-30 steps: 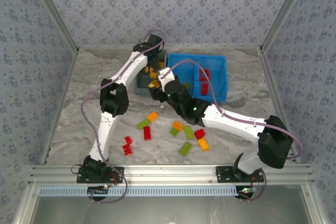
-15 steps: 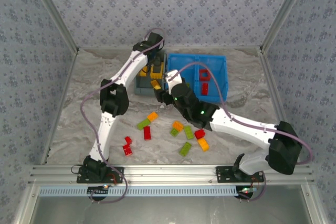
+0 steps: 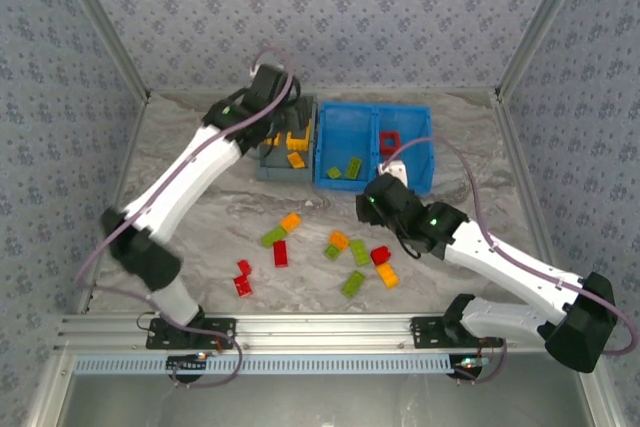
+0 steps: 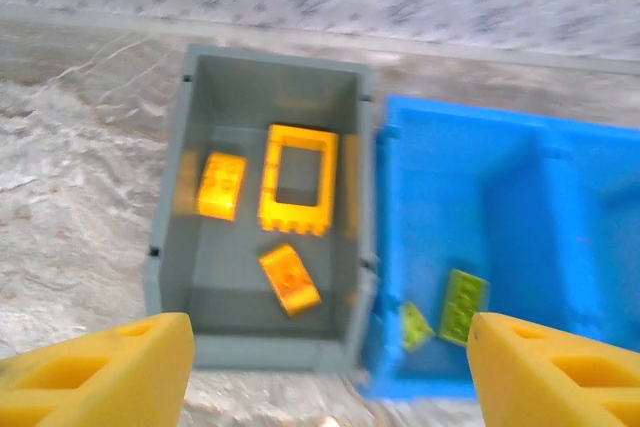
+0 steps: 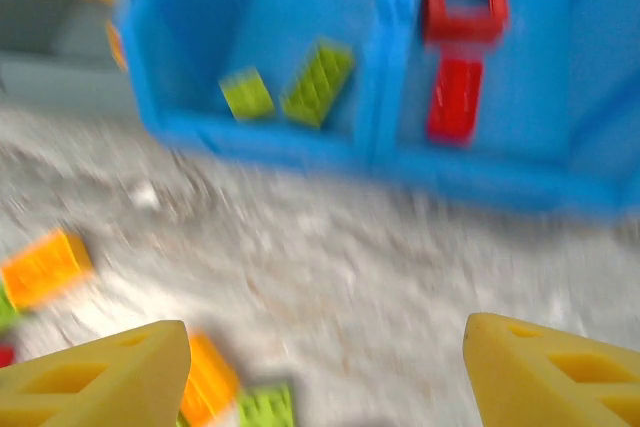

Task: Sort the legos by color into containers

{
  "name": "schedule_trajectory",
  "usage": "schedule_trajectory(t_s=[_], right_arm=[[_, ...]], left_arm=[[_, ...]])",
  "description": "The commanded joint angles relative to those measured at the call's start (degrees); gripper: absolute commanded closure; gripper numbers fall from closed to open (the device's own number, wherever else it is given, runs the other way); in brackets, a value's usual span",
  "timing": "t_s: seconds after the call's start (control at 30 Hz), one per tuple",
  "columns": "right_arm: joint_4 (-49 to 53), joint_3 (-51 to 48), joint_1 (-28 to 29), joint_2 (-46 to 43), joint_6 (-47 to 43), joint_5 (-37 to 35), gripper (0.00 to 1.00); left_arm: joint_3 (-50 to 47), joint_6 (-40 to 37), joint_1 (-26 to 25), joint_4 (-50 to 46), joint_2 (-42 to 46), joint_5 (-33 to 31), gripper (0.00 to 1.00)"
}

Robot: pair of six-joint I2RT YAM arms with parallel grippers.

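Under your left gripper (image 4: 330,387), fingers wide apart, the grey bin (image 4: 170,237) has bare floor at its far end and along its near wall, but a yellow frame (image 4: 297,179) and two orange bricks (image 4: 220,185) take the middle, and the blue bin (image 4: 470,207) stands tight against its right side. That bin's left compartment is free except for two green bricks (image 4: 460,304) in the near corner. On the table (image 3: 230,217) you have a bare strip between the bins and the loose bricks (image 3: 345,252), under your spread right gripper (image 5: 325,387); the left arm (image 3: 185,182) crosses above the open left side and the right arm (image 3: 500,257) bars the right front.
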State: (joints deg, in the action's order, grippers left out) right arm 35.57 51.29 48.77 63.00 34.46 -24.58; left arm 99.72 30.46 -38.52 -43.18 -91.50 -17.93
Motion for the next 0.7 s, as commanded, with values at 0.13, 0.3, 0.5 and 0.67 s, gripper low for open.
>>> schedule_trajectory(t_s=[0.13, 0.3, 0.5, 0.67], right_arm=[[15.7, -5.6, 0.6, -1.2, 29.3, 9.7, 0.27], [7.9, -9.5, 0.4, 0.2, 43.7, 11.5, 0.30], [6.5, -11.7, -1.1, 1.2, 56.7, 12.0, 0.35], [3.4, -13.2, -2.3, 2.5, 60.2, 13.9, 0.38]], left_arm=[[-27.1, -5.1, -16.9, 11.7, 20.2, 11.8, 0.24], [-43.0, -5.6, -26.8, 16.1, 31.5, 12.9, 0.20], [-51.2, -2.3, -32.1, 14.8, 39.8, 10.5, 0.19], [-52.1, -1.0, -32.6, 14.6, 40.7, 10.0, 0.19]])
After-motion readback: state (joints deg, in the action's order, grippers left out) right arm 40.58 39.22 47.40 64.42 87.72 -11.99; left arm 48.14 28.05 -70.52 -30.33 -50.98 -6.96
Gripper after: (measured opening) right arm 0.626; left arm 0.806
